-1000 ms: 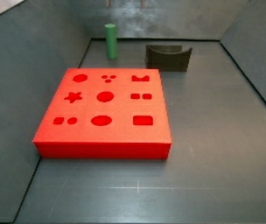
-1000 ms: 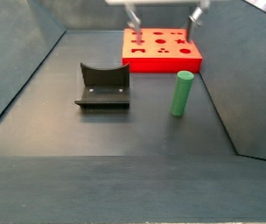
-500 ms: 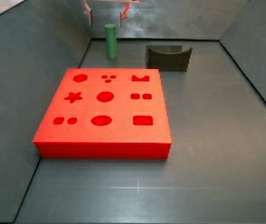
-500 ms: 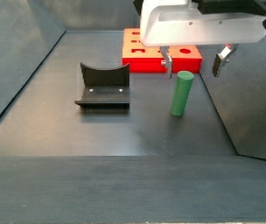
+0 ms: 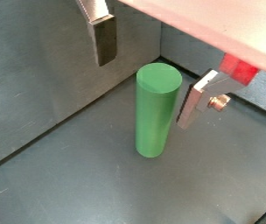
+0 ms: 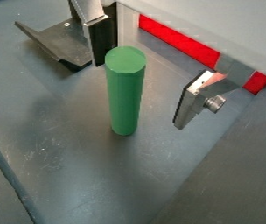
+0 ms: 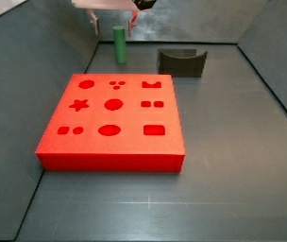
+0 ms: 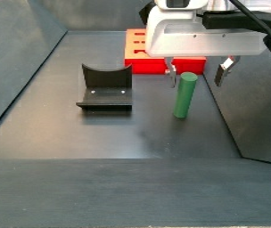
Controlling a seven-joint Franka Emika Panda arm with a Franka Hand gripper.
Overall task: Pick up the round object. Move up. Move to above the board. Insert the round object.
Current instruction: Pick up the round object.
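Flooring is lying dark grey beneath the round object [image 8: 185, 95], which is standing upright; gripper [image 8: 198, 73] is hovering spread, fingers [image 5: 104, 39] flanking its top untouched.

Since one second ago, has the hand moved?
Yes. The hand has come down and sideways and now straddles the green peg.

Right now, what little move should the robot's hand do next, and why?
Probably go straight down. The gripper hangs open above the green peg, one finger on each side, neither touching it. The peg stands upright on the floor, so lowering would bring the pads beside it.
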